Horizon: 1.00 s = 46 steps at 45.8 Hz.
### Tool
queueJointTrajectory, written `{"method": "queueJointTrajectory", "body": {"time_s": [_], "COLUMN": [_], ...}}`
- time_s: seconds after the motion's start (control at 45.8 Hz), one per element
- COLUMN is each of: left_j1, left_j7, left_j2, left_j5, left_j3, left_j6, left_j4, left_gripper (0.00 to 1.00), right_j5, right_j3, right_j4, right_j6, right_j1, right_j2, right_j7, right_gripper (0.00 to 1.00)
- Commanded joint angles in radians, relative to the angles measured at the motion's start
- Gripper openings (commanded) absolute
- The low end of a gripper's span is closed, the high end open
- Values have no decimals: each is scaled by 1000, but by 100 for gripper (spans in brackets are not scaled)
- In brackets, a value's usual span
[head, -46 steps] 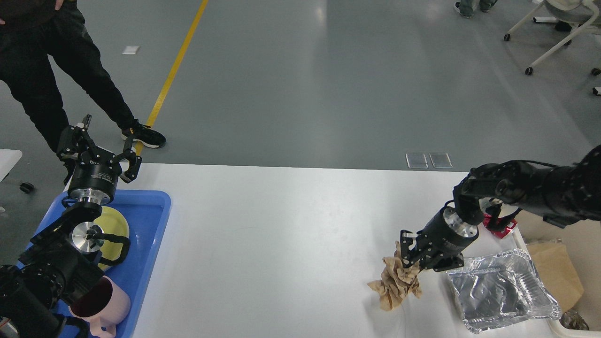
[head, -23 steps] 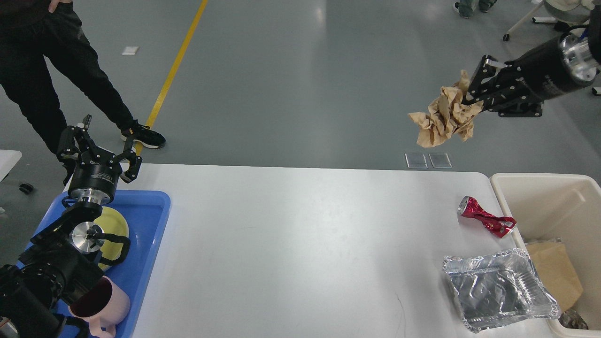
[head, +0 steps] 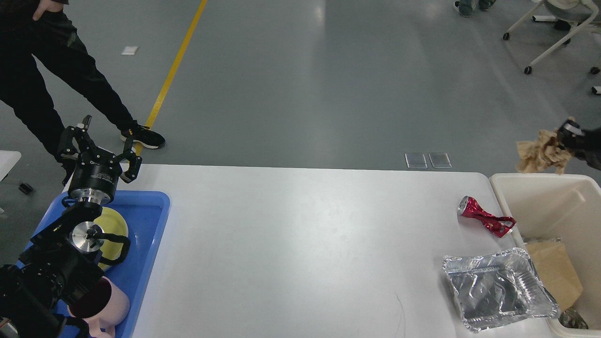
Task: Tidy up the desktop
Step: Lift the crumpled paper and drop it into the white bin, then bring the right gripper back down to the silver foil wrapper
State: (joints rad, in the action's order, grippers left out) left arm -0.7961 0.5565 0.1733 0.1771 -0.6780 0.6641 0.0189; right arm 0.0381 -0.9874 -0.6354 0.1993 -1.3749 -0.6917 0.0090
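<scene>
The white desktop (head: 291,244) fills the lower view. On its right part lie a crushed red can (head: 483,218) and a crumpled foil tray (head: 497,288). My right gripper (head: 566,138) shows at the right edge, shut on a crumpled brown paper wad (head: 540,152), held above the far rim of the cream bin (head: 516,206). My left gripper (head: 96,143) is open and empty, raised above the far end of the blue tray (head: 150,220).
The blue tray holds a yellow-green plate (head: 115,225) and a pink mug (head: 105,305). The cream bin holds brown paper (head: 556,272). A person (head: 51,80) stands beyond the table's far left corner. Chairs (head: 558,33) stand at the far right.
My right gripper lifted the paper wad off the desktop, swung it up and right, then brought it high above the cream bin's far rim. The left arm has not moved.
</scene>
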Motion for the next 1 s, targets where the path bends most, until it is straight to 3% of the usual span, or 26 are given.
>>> {"method": "queueJointTrajectory", "body": {"time_s": [0.0, 0.066, 0.109, 0.197, 0.218, 0.721, 0.874, 0.983], "left_j1": [0, 0, 0, 0, 0, 0, 0, 0], "left_j7": [0, 0, 0, 0, 0, 0, 0, 0], "left_j2": [0, 0, 0, 0, 0, 0, 0, 0], "left_j5": [-1, -1, -1, 1, -1, -1, -1, -1], "left_j3": [0, 0, 0, 0, 0, 0, 0, 0], "left_j6": [0, 0, 0, 0, 0, 0, 0, 0], "left_j4": [1, 0, 0, 1, 0, 0, 1, 0], "left_gripper": [96, 96, 96, 96, 96, 96, 96, 96], "right_j5": [46, 74, 77, 77, 77, 75, 57, 46], "right_j3": [41, 78, 104, 170, 185, 211, 178, 41], "right_j4": [78, 127, 157, 227, 243, 241, 201, 97], "right_j6": [-60, -78, -84, -113, -118, -115, -112, -110], "right_j1": [178, 278, 344, 428, 441, 484, 369, 212], "right_j2": [-22, -22, -20, -8, -5, 53, 73, 110], "right_j7": [2, 2, 2, 3, 5, 5, 3, 3], "right_gripper": [0, 0, 26, 96, 100, 100, 100, 100]}}
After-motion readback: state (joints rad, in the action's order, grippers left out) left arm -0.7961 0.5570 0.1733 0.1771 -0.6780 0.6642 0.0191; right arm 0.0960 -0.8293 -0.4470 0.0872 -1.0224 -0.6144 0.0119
